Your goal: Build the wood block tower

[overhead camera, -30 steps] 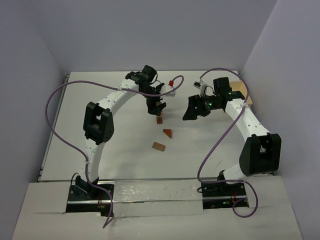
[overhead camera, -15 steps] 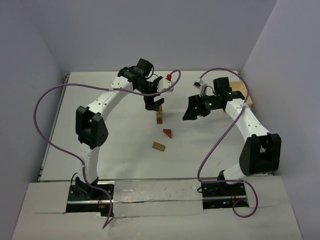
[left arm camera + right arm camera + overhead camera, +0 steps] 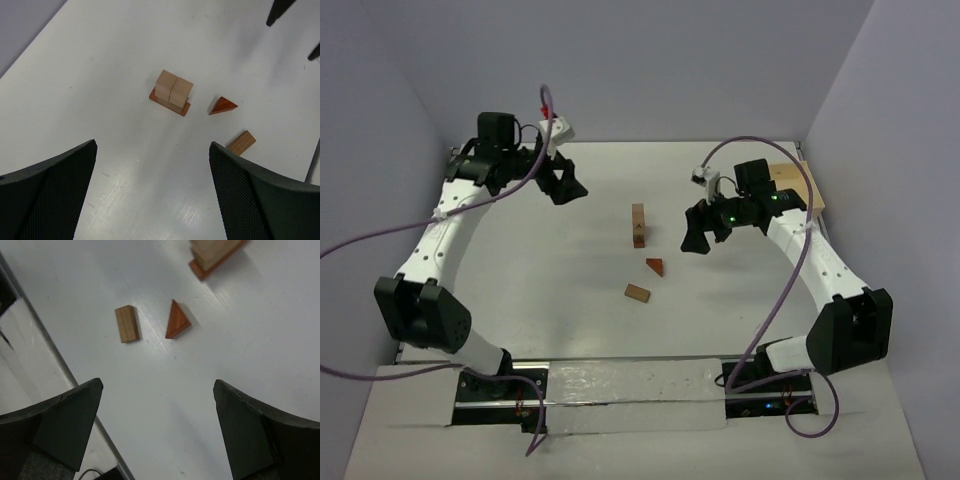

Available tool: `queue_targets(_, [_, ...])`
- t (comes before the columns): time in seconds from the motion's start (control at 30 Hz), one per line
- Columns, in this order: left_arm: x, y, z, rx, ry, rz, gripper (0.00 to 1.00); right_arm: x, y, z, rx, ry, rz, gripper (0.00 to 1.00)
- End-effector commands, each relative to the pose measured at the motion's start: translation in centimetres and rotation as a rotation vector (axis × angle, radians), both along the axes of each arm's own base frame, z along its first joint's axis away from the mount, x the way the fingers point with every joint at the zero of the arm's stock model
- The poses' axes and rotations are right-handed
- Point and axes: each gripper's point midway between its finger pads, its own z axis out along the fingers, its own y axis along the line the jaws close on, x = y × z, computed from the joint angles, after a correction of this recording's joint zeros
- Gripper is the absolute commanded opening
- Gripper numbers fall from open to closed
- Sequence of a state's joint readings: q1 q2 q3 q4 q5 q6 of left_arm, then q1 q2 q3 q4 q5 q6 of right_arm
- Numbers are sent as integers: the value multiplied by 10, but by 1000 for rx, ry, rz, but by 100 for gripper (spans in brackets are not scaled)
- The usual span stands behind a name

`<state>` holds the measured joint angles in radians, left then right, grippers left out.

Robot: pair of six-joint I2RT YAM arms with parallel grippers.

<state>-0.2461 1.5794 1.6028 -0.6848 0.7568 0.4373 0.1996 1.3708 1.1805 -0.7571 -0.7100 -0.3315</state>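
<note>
On the white table (image 3: 520,280), squared wood block tower (image 3: 638,224) (reddish base), triangular wedge (image 3: 655,266), left pincer (image 3: 565,188), right pincer (image 3: 698,232) both released.

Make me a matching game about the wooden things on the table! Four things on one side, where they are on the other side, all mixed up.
Things:
1. wood block tower
2. triangular wedge
3. loose tan bar
4. pale wooden box

Places:
A. lying flat, the closest block to the near edge of the table
B. at the far right edge of the table
C. standing upright in the middle of the table
D. lying between the tower and the bar

Pairs: 1-C, 2-D, 3-A, 4-B
</note>
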Motion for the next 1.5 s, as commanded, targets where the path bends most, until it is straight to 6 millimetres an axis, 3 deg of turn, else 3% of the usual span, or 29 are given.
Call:
queue_targets(0.0, [-30,0,24,-141,5,-9,99,-27,14,9,-138,-225,287,100])
queue_targets(0.07, [-36,3,19,-138,30,9,99,-33,21,11,-176,-293,369,100])
queue_targets(0.13, [-52,2,9,-142,106,-16,99,-43,33,11,-258,-460,565,100])
queue_targets(0.3, [-75,3,-9,-149,211,-66,99,-52,55,2,-362,-543,828,100])
queue_targets(0.5, [-81,26,0,-280,236,-20,99,-49,88,-22,-557,-815,1218,100])
queue_targets(0.67, [-85,30,6,-306,245,-46,99,-42,115,-28,-604,-918,1472,99])
queue_targets(0.8, [-90,42,14,-345,231,-64,99,-42,130,-50,-608,-932,1633,99])
queue_targets(1.1, [-96,59,13,-382,256,-104,99,-65,137,-105,-508,-852,1807,98])
queue_targets(1.27, [-99,64,11,-410,276,-134,99,-69,142,-118,-454,-824,1848,98])
queue_targets(1.47, [-102,67,6,-412,290,-170,99,-70,132,-139,-458,-751,1914,98])
